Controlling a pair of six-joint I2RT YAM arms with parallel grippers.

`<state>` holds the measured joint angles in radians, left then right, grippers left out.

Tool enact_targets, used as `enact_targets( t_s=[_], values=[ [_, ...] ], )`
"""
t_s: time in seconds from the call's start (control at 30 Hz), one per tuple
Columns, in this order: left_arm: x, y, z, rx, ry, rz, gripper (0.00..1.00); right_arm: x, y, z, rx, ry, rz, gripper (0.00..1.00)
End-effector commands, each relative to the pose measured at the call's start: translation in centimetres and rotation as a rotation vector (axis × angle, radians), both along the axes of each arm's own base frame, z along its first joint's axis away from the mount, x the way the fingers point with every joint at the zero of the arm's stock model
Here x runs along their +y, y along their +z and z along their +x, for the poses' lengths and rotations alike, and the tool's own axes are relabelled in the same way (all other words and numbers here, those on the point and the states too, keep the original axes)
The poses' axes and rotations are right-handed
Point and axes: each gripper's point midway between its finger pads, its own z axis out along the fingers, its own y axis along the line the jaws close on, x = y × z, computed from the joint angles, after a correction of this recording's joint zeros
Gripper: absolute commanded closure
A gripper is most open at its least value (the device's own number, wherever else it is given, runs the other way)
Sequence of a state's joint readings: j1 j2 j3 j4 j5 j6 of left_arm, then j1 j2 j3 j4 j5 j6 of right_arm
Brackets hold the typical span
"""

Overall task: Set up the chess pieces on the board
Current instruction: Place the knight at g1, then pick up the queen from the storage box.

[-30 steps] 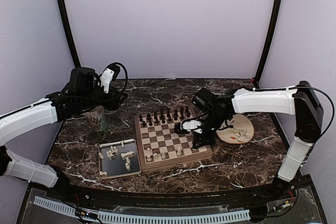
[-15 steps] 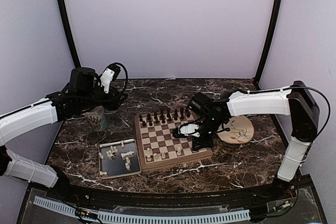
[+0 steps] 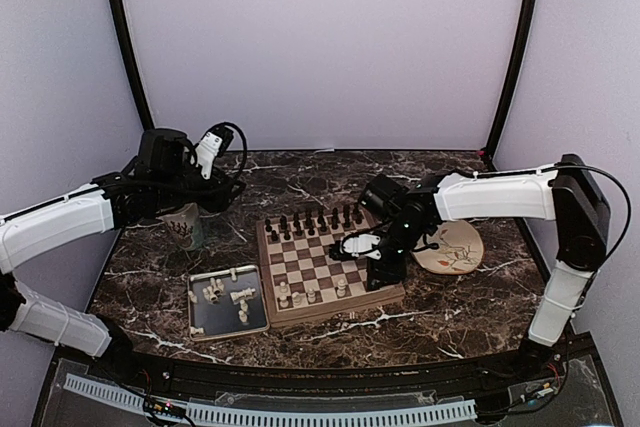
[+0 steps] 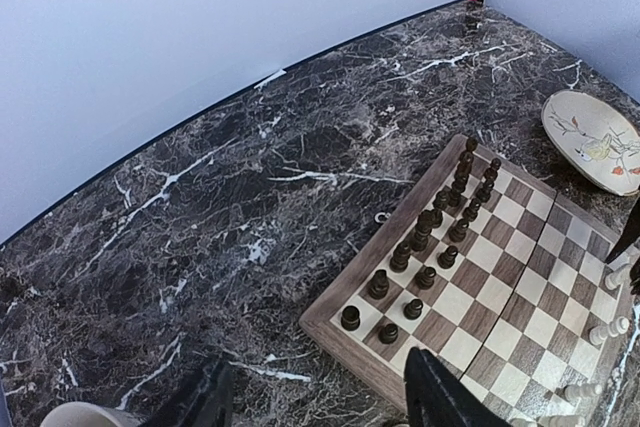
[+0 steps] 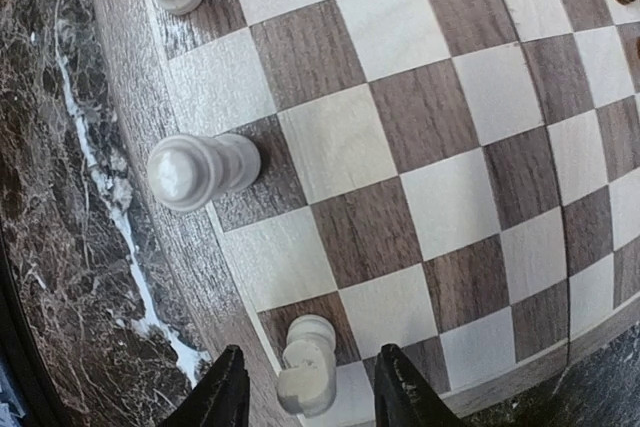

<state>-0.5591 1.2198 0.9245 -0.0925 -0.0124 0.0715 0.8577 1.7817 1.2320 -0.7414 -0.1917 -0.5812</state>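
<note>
- Your right pincer [image 5: 310,349] is open. Its fingers sit at 9 and 3 o'clock of a white piece [image 5: 306,372] and do not touch it.
- That piece stands straight up near the 3 o'clock edge of the board [image 3: 318,265].
- Your left pincer [image 4: 315,362] is open and empty, above the tabletop [image 4: 200,227].

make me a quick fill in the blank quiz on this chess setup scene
The loose white pieces lie in the grey ___ beside the board. The dark pieces stand in ___ rows. The right tool hovers over a ___ piece. The floral plate lies on the board's ___ side.
Missing: tray; two; white; right.
</note>
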Motion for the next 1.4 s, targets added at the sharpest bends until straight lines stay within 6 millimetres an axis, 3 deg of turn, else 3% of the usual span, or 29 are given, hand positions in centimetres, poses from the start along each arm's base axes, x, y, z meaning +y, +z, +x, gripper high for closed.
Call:
enact_targets(
  t_s=[0.0,0.1,0.2,0.37,0.53,1.0,1.37],
  values=[
    [-0.2,-0.3,0.0,0.1,0.018,0.024,0.4,0.2,5.6,2.1,-0.057,-0.063,0.143,0.55],
    [-0.4,-1.3,-1.0,0.225,0.016,0.029,0.45,-1.1,7.7,2.9,-0.037,-0.113,0.229,0.55],
    [-0.1,-3.7,-3.2,0.385,0.021,0.042,0.52,-3.1,9.5,3.8,-0.067,-0.166,0.331,0.55],
    [0.0,-8.0,-9.2,0.603,-0.028,0.191,0.54,-7.8,8.5,5.5,-0.12,-0.317,0.458,0.55],
    [1.5,-11.5,-13.2,0.769,-0.031,0.355,0.53,-9.6,8.4,6.1,-0.155,-0.368,0.5,0.55],
    [0.4,-15.8,-14.9,0.946,-0.098,0.46,0.54,-9.8,7.5,5.9,-0.144,-0.363,0.49,0.55],
    [1.0,-17.9,-14.4,0.976,-0.065,0.573,0.54,-9.7,7.1,5.7,-0.122,-0.356,0.485,0.55]
  ],
)
